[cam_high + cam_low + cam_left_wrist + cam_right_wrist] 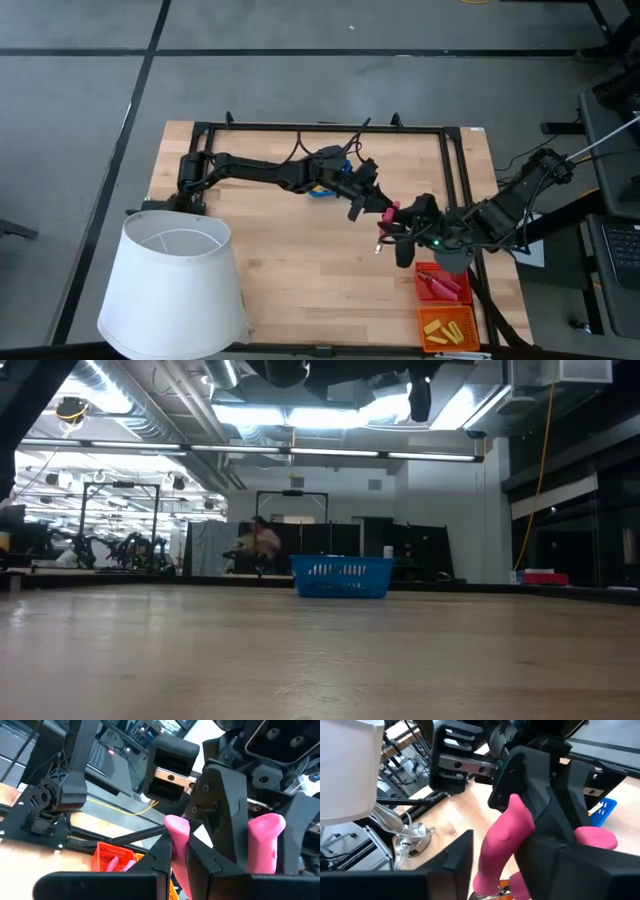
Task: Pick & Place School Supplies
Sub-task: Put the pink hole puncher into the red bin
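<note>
overhead, both tools meet over wood table [300,260]; wrist views show left clamped and right closing on pink-handled pliers [176,832] (mid-air).

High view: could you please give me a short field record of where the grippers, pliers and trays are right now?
left gripper: over mid-table, shut on the red-handled pliers
right gripper: meets the left one at the pliers
red tray: holds a second pair
orange tray: holds yellow packs
blue tray: under the left arm
lampshade: table's left side
</note>
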Robot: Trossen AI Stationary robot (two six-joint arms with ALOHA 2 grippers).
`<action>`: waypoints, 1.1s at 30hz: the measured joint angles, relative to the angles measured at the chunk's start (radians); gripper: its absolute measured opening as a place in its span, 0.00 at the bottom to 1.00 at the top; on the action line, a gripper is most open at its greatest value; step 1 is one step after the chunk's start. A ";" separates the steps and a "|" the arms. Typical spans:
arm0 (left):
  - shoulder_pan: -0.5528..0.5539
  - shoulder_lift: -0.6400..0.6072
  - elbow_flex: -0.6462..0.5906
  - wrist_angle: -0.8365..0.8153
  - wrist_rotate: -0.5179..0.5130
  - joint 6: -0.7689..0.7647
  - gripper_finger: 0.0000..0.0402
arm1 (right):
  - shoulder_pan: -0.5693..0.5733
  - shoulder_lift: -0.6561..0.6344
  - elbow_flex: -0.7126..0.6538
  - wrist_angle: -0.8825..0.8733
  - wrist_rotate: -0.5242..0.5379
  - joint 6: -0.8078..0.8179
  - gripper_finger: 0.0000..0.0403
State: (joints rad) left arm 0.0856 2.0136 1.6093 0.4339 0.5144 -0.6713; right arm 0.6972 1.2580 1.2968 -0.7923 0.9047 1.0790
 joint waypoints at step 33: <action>0.151 -0.137 -0.013 -0.971 -0.219 0.657 0.55 | -0.020 0.005 0.001 -0.026 0.046 0.017 0.12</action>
State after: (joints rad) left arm 0.2364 1.8766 1.5962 -0.5375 0.2951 -0.0140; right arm 0.6773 1.2627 1.2980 -0.8188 0.9503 1.0958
